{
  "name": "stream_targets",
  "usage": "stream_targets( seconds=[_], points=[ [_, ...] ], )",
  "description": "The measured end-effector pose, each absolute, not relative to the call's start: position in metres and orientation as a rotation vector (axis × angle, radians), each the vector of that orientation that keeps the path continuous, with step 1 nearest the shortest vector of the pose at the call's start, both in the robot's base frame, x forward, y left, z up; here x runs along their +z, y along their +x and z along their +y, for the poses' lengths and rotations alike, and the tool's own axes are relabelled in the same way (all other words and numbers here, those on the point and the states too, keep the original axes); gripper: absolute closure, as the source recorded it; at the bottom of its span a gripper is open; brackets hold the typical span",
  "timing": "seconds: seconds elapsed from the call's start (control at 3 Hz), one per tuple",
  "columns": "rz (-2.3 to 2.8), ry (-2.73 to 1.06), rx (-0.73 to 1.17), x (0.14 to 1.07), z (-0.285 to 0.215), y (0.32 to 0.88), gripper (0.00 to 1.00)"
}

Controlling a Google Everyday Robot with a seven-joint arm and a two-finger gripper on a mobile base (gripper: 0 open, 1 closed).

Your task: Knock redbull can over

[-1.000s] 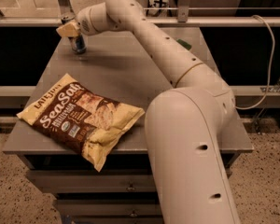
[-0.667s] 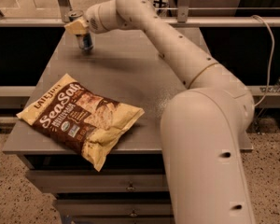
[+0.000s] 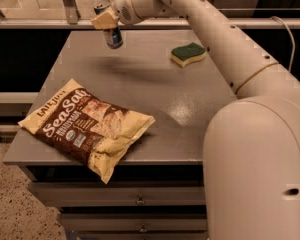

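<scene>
The redbull can [image 3: 114, 38] is held above the back left of the grey table [image 3: 155, 99], leaning, with its silver top [image 3: 101, 6] toward the left. My gripper [image 3: 105, 20] is at the can's upper half, in front of it and touching it. The arm reaches in from the lower right over the table. The can's middle is hidden behind the gripper.
A large Sea Salt chip bag [image 3: 85, 126] lies at the table's front left, overhanging the edge. A green and yellow sponge [image 3: 188, 54] lies at the far right. A rail [image 3: 40, 24] runs behind the table. Drawers [image 3: 140, 200] sit below the table top.
The gripper and the can have shifted to the right above the table's far edge. The can now leans. The arm has swung aside, uncovering the sponge.
</scene>
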State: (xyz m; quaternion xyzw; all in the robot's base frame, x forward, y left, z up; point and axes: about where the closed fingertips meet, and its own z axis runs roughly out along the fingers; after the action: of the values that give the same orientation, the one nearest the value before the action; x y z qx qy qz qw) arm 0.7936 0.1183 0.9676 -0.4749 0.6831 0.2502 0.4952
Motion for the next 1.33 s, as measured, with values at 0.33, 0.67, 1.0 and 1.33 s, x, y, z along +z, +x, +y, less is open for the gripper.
stream_targets(
  seconds=[0.33, 0.67, 1.0, 1.33],
  points=[
    [1.721, -1.273, 0.58, 0.96, 0.093, 0.771, 1.0],
    [1.812, -1.449, 0.517, 0.939, 0.078, 0.749, 1.0],
    [1.885, -1.698, 0.457, 0.91, 0.075, 0.725, 0.99],
    [1.891, -1.846, 0.453, 0.894, 0.086, 0.715, 0.77]
  ],
)
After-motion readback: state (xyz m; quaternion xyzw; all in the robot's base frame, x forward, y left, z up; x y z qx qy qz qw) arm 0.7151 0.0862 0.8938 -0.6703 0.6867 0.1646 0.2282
